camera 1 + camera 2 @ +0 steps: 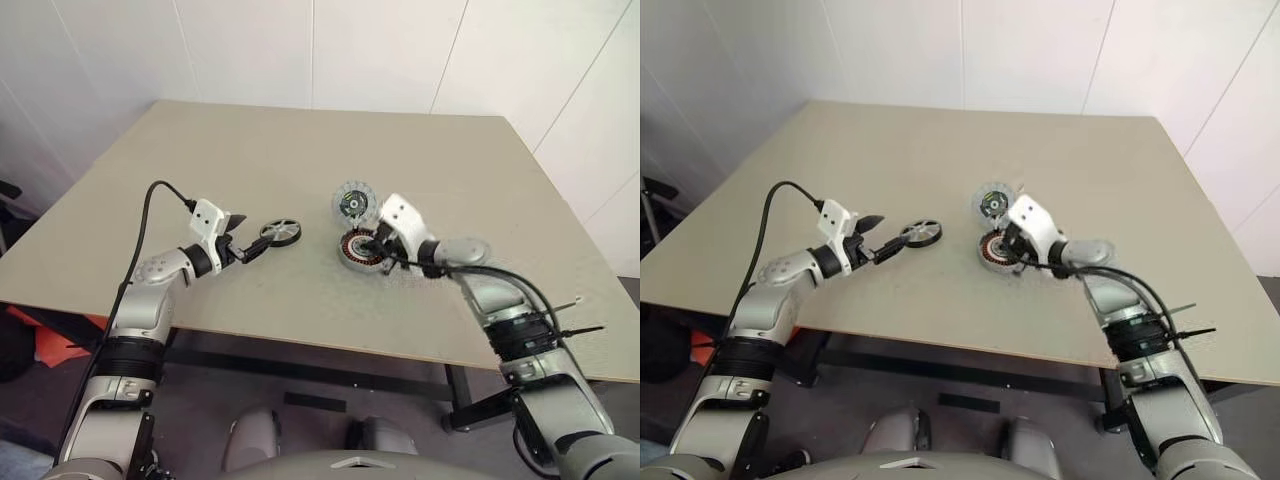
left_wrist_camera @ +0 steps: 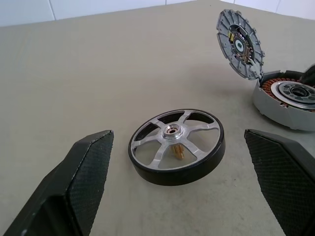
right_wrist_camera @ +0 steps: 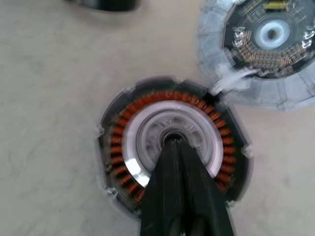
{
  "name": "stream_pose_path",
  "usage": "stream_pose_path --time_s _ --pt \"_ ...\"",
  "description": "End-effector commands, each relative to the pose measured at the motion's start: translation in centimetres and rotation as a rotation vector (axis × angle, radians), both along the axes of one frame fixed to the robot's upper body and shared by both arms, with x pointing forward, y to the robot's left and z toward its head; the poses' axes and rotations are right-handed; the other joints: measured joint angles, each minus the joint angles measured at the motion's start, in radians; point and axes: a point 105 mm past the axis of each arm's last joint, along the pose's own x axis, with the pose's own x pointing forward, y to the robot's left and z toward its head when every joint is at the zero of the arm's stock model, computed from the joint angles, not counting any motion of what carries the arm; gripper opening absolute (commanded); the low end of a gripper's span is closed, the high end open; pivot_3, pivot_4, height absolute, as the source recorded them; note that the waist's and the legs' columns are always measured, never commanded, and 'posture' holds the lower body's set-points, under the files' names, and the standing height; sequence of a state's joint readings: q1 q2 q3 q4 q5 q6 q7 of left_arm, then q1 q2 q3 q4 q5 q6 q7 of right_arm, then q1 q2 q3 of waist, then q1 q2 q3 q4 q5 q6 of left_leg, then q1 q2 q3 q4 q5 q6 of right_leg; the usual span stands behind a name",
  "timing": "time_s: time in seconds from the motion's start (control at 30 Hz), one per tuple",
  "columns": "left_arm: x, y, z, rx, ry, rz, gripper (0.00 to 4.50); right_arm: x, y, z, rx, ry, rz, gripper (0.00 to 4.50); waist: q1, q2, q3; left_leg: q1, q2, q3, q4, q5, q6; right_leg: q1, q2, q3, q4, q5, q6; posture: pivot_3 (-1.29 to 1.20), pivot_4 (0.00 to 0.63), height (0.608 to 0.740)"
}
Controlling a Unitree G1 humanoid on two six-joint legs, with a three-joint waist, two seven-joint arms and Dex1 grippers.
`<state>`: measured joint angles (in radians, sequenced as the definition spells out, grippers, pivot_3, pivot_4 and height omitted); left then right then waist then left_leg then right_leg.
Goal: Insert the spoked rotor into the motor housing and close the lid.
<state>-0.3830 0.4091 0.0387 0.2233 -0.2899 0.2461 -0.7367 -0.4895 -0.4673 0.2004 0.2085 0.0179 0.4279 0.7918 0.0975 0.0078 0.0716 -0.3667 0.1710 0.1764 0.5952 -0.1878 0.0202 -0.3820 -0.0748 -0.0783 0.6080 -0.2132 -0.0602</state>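
Observation:
The spoked rotor (image 2: 176, 146), black-rimmed with silvery spokes, lies flat on the table (image 1: 270, 150), also seen from the head as the rotor (image 1: 281, 233). My left gripper (image 1: 253, 247) is open just short of it, its fingers (image 2: 83, 177) standing wide to either side. The motor housing (image 3: 172, 145), a silvery cup with copper windings, sits to the right (image 1: 360, 250). Its lid (image 1: 354, 205) stands tilted open at the far side, showing a greenish centre (image 3: 268, 46). My right gripper (image 3: 173, 142) is shut, its tips at the housing's central hub.
The table's near edge (image 1: 300, 345) runs just below both arms. A black cable (image 1: 145, 215) loops up from my left wrist. White walls stand behind the table.

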Motion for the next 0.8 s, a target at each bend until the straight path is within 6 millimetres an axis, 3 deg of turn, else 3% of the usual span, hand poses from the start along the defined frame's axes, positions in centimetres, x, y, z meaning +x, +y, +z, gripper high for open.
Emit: stream_pose_path --time_s 0.03,0.3,0.47,0.63,0.8 --pt "0.3 0.2 1.6 0.002 -0.061 0.001 4.5 -0.3 -0.7 -1.5 -0.008 0.052 -0.027 0.02 -0.001 -0.001 -0.001 0.002 0.0 0.0 0.0 0.0 0.0 0.002 0.0 0.0 0.0 -0.002 0.003 0.0 0.0 0.74" --pt "0.3 0.1 1.5 0.003 -0.06 -0.002 4.5 1.6 -0.8 4.9 0.016 -0.127 -0.015 0.02 -0.001 0.0 0.0 0.006 0.0 0.0 0.0 0.0 0.0 0.007 0.0 0.0 -0.001 -0.003 0.006 0.0 0.0 0.74" --pt "0.3 0.0 1.5 0.002 -0.06 -0.002 4.5 1.5 -0.1 6.3 0.019 -0.163 0.015 0.02 -0.002 0.0 0.0 0.006 0.0 0.0 -0.001 0.0 0.0 0.006 0.0 0.0 0.0 -0.002 0.003 0.0 0.0 0.74" --pt "0.2 0.1 1.4 0.002 -0.06 0.0 4.5 1.0 0.0 4.1 0.01 -0.098 0.015 0.02 0.001 0.0 0.0 -0.001 0.0 0.0 -0.001 0.0 0.0 -0.001 0.0 0.0 -0.001 0.0 -0.001 0.0 0.0 0.74" --pt "0.3 0.1 1.5 0.002 -0.061 0.002 4.5 0.1 -0.9 -2.3 -0.035 0.069 -0.035 0.02 0.0 0.0 -0.001 -0.002 0.0 0.0 -0.001 0.0 0.0 -0.001 0.0 0.0 -0.001 0.0 -0.001 0.0 0.0 0.74"
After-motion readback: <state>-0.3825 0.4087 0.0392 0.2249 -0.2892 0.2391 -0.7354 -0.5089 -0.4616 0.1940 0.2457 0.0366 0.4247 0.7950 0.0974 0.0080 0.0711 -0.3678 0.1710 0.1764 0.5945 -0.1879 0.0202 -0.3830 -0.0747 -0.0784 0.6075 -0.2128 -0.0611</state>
